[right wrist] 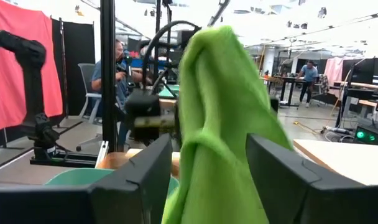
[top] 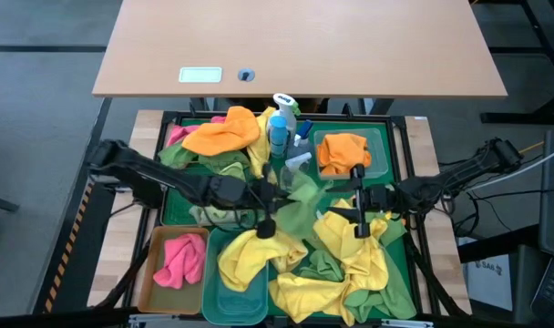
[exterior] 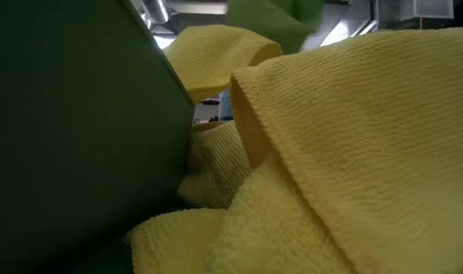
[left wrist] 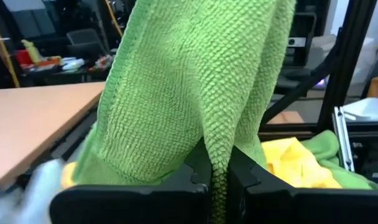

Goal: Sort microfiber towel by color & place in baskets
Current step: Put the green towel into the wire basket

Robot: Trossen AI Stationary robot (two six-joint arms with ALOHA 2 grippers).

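Green microfiber towel point(top: 300, 205) hangs from your left gripper above the middle of the large green tray point(top: 172, 205). Your left gripper point(left wrist: 219, 180) has its dark fingers closed narrowly on a fold of that towel, and your right gripper point(right wrist: 207, 165) is part open and empty, with the same green cloth just beyond its fingertips. At the tray's near edge, the amber-tan plastic basket point(top: 149, 273) in the left corner holds a pink towel point(top: 181, 258), and the teal plastic basket point(top: 231, 305) beside it has a yellow towel point(top: 245, 255) draped over its rim. A clear plastic basket point(top: 379, 150) near the tray's far right corner holds an orange towel point(top: 343, 152). More yellow towels point(top: 350, 264) lie heaped across the tray's near right part.
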